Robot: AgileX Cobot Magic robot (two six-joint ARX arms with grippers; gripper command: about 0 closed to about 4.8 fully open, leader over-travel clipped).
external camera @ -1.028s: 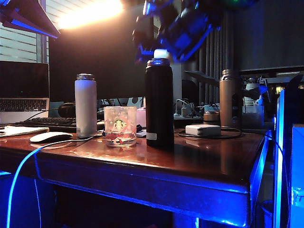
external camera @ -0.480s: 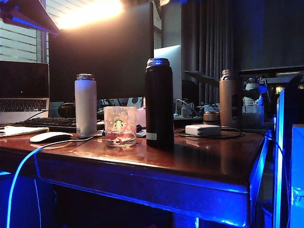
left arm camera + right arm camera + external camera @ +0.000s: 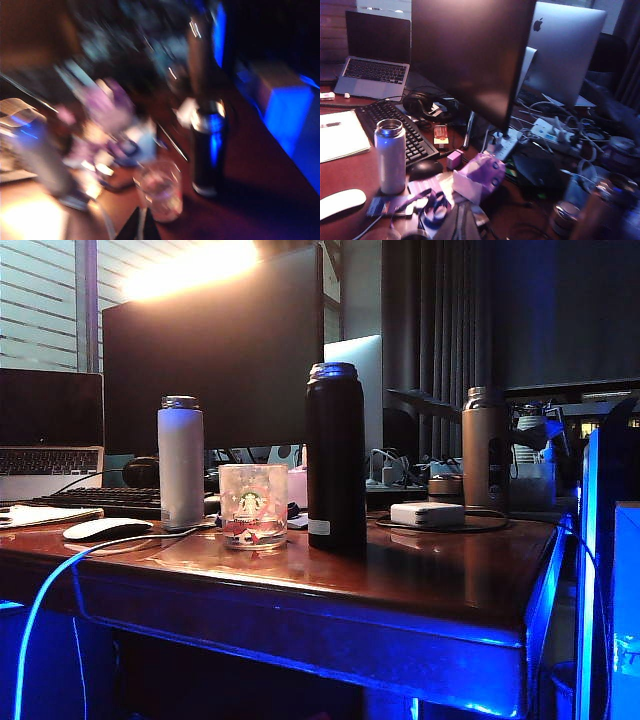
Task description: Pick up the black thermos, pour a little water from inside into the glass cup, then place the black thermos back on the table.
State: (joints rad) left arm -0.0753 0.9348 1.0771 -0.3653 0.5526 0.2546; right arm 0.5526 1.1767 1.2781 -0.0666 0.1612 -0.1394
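The black thermos [image 3: 335,455] stands upright and uncapped on the bench [image 3: 420,585], about midway along its front edge and set back a little from it. Its silver rim catches the blue light. The glass cup [image 3: 252,505] sits just beside it on the left, apart from it, logo facing the front edge. Farther left stand a white bottle [image 3: 181,460] and a white mouse [image 3: 105,528]. A tan bottle [image 3: 483,445] stands toward the back right corner, behind a white charger block [image 3: 427,513]. My left end effector [image 3: 140,229] shows only as a dark tip in its blurred wrist view, raised above the bench and looking down on the thermos and cup, well apart from both. Its jaws are shut. My right end effector [image 3: 462,225] is raised high, facing the cluttered back of the bench, jaws drawn together with nothing between them. Its wrist view takes in the white bottle, a black keyboard [image 3: 402,132] and a dark monitor [image 3: 470,55].
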